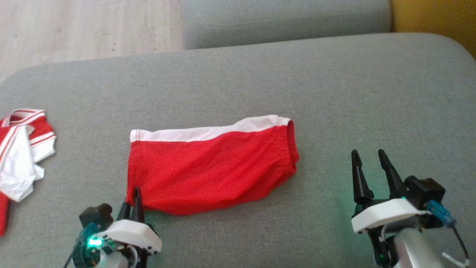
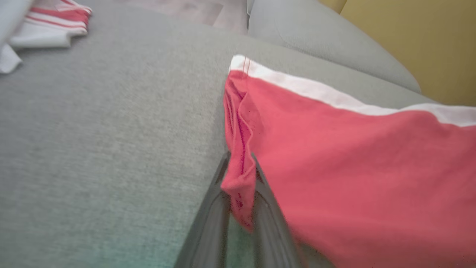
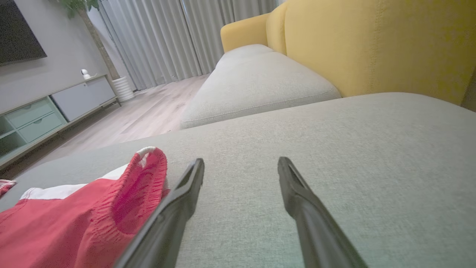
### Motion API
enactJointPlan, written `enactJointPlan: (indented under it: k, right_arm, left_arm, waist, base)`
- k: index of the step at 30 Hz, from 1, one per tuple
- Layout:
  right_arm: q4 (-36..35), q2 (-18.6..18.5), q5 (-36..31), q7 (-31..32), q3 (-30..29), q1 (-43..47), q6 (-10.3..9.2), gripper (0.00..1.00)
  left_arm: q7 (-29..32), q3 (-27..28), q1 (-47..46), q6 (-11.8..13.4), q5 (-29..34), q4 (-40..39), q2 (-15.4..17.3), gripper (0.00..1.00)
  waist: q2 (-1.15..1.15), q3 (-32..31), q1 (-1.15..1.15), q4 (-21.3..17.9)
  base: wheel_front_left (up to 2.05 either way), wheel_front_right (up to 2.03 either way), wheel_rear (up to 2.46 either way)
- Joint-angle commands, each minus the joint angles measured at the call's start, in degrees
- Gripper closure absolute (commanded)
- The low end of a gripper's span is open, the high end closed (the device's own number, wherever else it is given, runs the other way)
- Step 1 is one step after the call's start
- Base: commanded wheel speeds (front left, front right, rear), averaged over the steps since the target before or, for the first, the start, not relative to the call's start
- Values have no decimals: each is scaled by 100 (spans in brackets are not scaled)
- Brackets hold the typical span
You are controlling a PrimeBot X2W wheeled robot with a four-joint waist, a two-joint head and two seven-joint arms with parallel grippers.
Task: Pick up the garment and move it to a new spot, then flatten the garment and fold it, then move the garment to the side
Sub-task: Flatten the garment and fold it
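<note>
The left gripper (image 2: 240,158) pinches the near-left corner of the red shorts (image 1: 208,167), which lie flat on the grey cushion (image 1: 334,85). The right gripper (image 1: 369,155), spread wide, hovers over bare fabric to their right. A striped shirt (image 1: 22,149) crowds the left edge.

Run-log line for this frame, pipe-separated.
garment: red shorts flat on grey cushion | left gripper: fingers pinching shorts' near corner | right gripper: open, apart from waistband end | aside: red-white garment at left
</note>
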Motion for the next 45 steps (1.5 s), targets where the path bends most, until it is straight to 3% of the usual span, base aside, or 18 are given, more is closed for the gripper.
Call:
enactJointPlan:
  k: [1, 8, 15, 20, 27, 33, 43, 45]
  right_arm:
    - [-128, -10, -9, -37, 183, -109, -4, 0]
    - [-69, -10, 89, -37, 525, -246, -4, 0]
    - [153, -9, 431, -37, 1035, -688, -4, 0]
    - [571, -9, 575, -37, 1130, -1119, -4, 0]
    - [1586, -9, 774, -37, 741, -1440, -4, 0]
    - [2143, -9, 816, -37, 779, -1373, -4, 0]
    - [2384, -9, 1515, -37, 1539, -1119, -4, 0]
    - [2391, -9, 1695, -37, 1635, -1110, -4, 14]
  left_arm:
    - [-30, 314, -162, 67, 168, -324, 88, 1]
    - [-30, 741, 412, 288, 1210, -1212, 15, 0]
    - [-30, 885, 864, 125, 1674, -1628, -173, 0]
    - [-30, 842, 893, 13, 1775, -1674, -231, 0]
    - [-30, 825, 827, -105, 1788, -1599, -246, 0]
    - [-30, 772, 723, -136, 1768, -1576, -248, 0]
    - [-30, 708, 760, -174, 1782, -1584, -248, 0]
    - [-30, 698, 767, -176, 1779, -1580, -248, 0]
  waist:
    - [0, -110, 1, 107]
    - [0, -223, 1, 235]
    - [0, -165, 1, 671]
    - [0, 17, 1, 1082]
    - [0, 254, 1, 1407]
    - [0, 351, 1, 1474]
    - [0, 351, 1, 1332]
    - [0, 347, 1, 1308]
  base:
    - [0, 0, 0]
    - [0, 0, 0]
    - [0, 0, 0]
    - [0, 0, 0]
    - [0, 0, 0]
    - [0, 0, 0]
    - [0, 0, 0]
    - [0, 0, 0]
